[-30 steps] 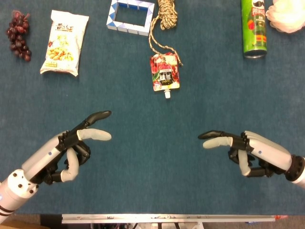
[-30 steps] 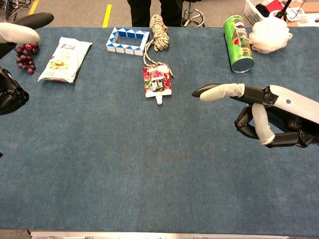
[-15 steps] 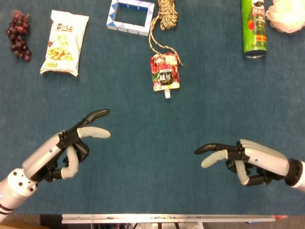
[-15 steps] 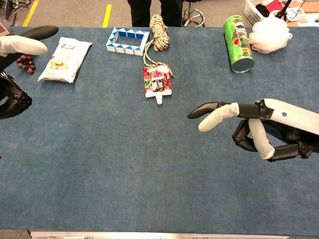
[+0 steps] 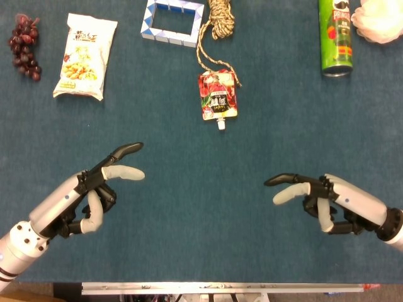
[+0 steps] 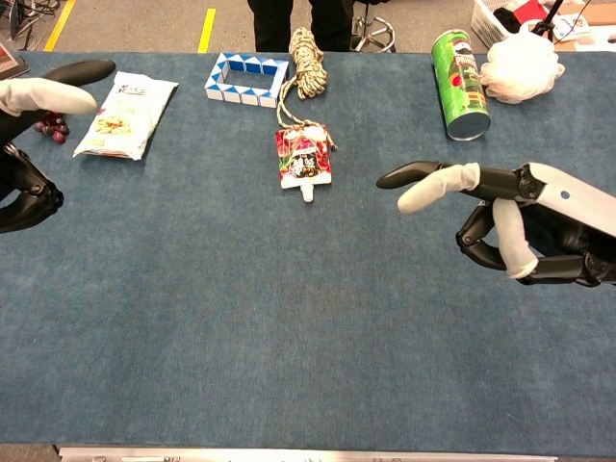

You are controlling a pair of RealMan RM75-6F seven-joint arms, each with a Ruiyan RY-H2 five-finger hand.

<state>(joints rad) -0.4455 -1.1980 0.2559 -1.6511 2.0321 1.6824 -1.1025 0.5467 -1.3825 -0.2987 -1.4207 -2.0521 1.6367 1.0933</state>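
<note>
My left hand [image 5: 88,195] hovers over the blue cloth at the near left, holding nothing; two fingers stretch forward and apart, the others curl under. In the chest view the left hand [image 6: 24,135] shows at the left edge, in front of the grapes. My right hand [image 5: 324,198] hangs at the near right in the same pose, empty, also seen as the right hand [image 6: 515,217] in the chest view. Nearest to both, though well beyond them, lies a red spouted pouch [image 5: 218,94] at the table's middle.
Along the far side lie dark grapes [image 5: 24,47], a snack bag [image 5: 85,55], a blue-and-white folded frame [image 5: 165,36], a coiled rope [image 5: 220,19], a green can [image 5: 335,38] on its side and a white mesh puff [image 5: 378,22]. The blue cloth [image 5: 201,220] covers the table.
The right hand dipped toward the near edge, then came back out, ending slightly nearer than before. The left hand barely moved. Neither touched anything.
</note>
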